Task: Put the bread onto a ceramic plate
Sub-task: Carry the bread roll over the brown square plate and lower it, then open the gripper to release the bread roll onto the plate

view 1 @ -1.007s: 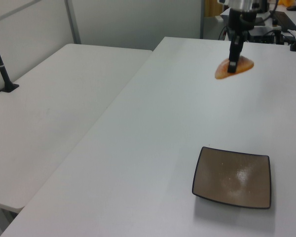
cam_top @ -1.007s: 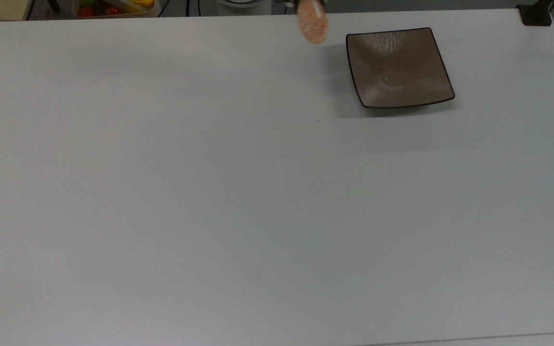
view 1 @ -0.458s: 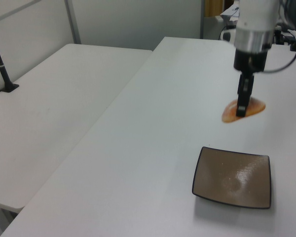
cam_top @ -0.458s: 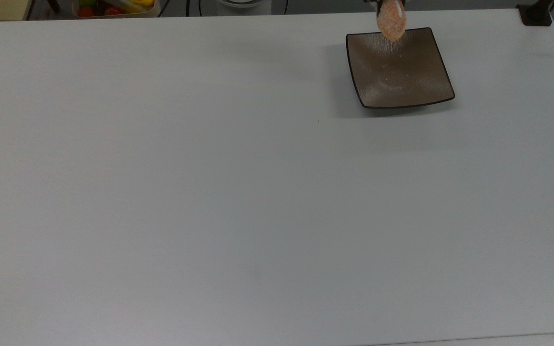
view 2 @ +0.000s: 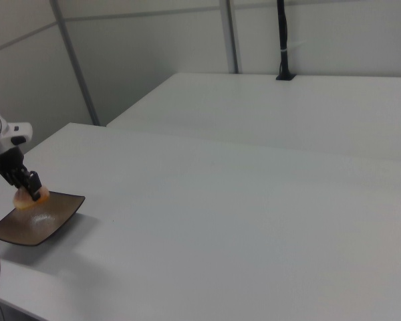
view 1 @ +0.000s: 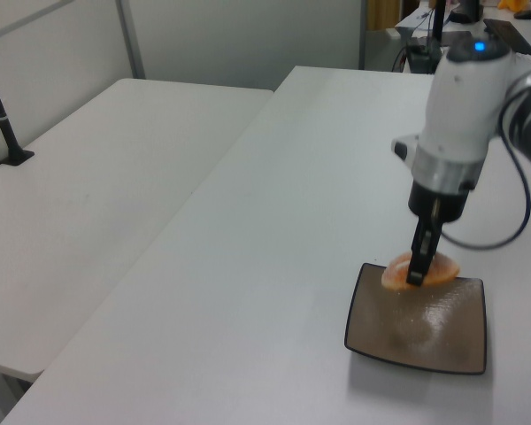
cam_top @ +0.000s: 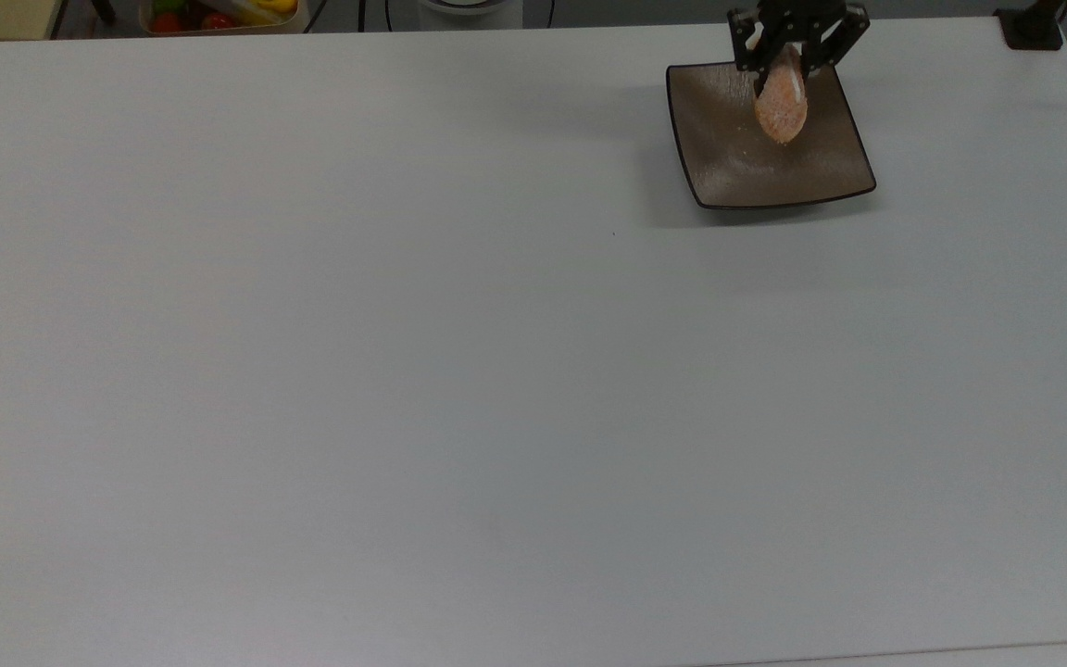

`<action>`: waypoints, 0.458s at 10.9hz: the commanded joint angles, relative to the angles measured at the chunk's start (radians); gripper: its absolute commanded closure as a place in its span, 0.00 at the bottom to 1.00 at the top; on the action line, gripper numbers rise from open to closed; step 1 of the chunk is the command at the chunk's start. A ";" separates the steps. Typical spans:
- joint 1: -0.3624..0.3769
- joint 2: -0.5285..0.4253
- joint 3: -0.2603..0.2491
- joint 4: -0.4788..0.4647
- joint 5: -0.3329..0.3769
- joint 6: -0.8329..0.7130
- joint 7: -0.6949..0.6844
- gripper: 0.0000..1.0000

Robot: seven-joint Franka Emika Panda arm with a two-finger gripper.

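The black two-finger tool (cam_top: 785,57), closed on the small oval orange-brown bread (cam_top: 781,104), holds it above the square glossy brown ceramic plate (cam_top: 737,167), the bread's long axis lying toward the plate's far edge in the top view.

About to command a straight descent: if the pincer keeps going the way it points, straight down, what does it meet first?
The ceramic plate. The pincer points down over the plate's far part, holding the bread, so the bread would likely touch first. How much gap is left cannot be told.
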 commanded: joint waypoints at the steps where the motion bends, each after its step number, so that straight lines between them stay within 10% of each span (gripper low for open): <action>1: 0.031 0.072 -0.007 -0.020 -0.096 0.082 0.115 0.61; 5: 0.046 0.123 -0.007 -0.059 -0.141 0.182 0.154 0.61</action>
